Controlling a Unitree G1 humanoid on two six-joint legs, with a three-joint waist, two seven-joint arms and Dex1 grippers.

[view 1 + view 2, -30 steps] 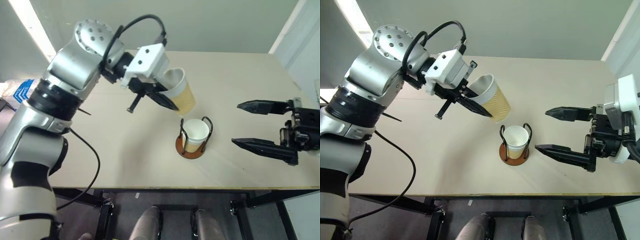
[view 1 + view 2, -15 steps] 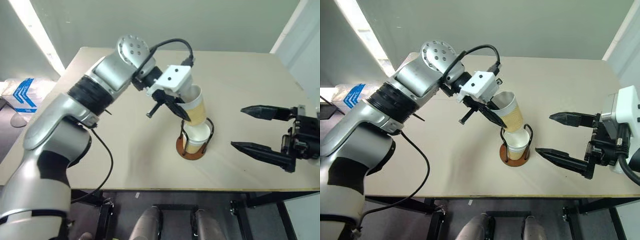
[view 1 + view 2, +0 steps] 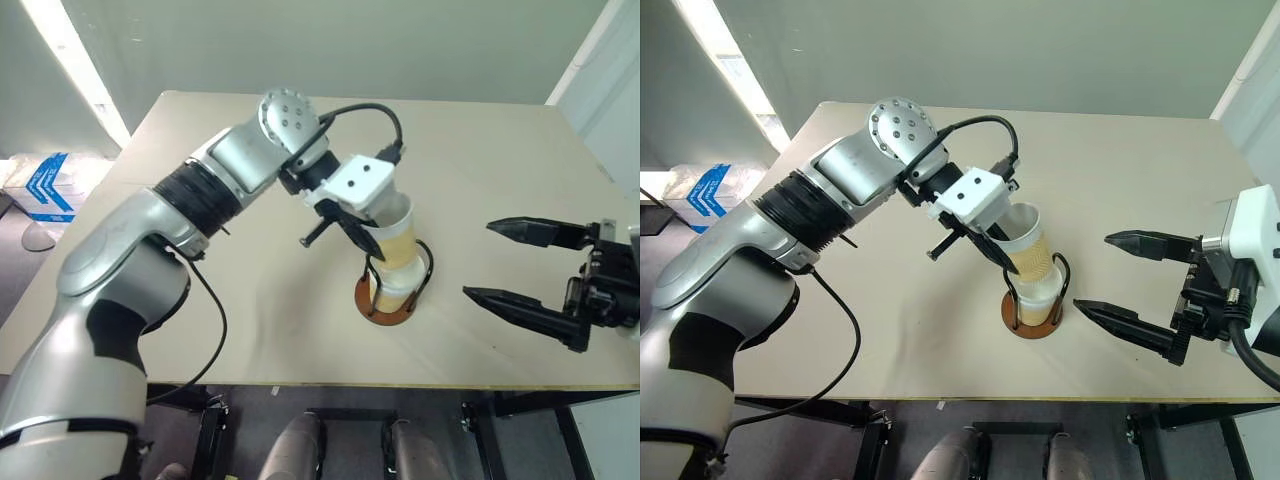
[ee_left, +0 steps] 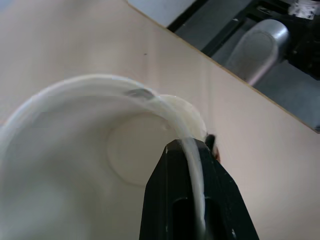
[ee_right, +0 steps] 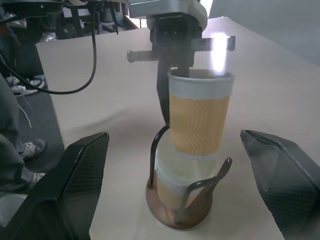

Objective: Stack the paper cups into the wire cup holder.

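Note:
My left gripper (image 3: pixel 368 245) is shut on the rim of a tan paper cup (image 3: pixel 395 235), one finger inside and one outside. That cup stands nearly upright with its bottom inside a second paper cup (image 5: pixel 181 186). The second cup sits in the wire cup holder (image 3: pixel 1035 322), between the black wire loops (image 5: pixel 156 150) on its reddish-brown base. In the left wrist view a black finger (image 4: pixel 192 200) pinches the white rim of the held cup (image 4: pixel 75 165). My right gripper (image 3: pixel 478 259) is open and empty, level with the holder and to its right.
The holder stands near the front edge of the beige table (image 3: pixel 250 300). A black cable hangs from my left arm (image 3: pixel 200 300) over the table's front left. A blue-and-white packet (image 3: pixel 45 180) lies on the floor to the left.
My left arm brought the cup down and to the right, from tilted above the holder to upright and into the cup there. The right gripper has stayed open and in place.

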